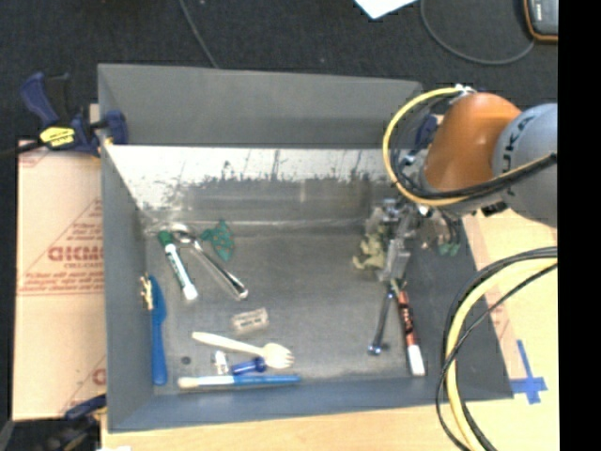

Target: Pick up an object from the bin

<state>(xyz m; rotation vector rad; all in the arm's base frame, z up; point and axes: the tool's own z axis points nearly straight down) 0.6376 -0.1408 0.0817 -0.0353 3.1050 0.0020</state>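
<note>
My gripper (398, 238) hangs low at the right side of the grey metal bin (282, 172), just beside a pale olive lump (368, 254) and near a red-and-white marker pen (409, 334).

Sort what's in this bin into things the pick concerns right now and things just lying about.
In play: end effector at the right side of the bin; pale lump beside it; thin dark rod and red-and-white marker close by.

Lying about, left and front: green-and-white marker, metal spoon, blue handle, white fork, blue-and-white pen.
</note>
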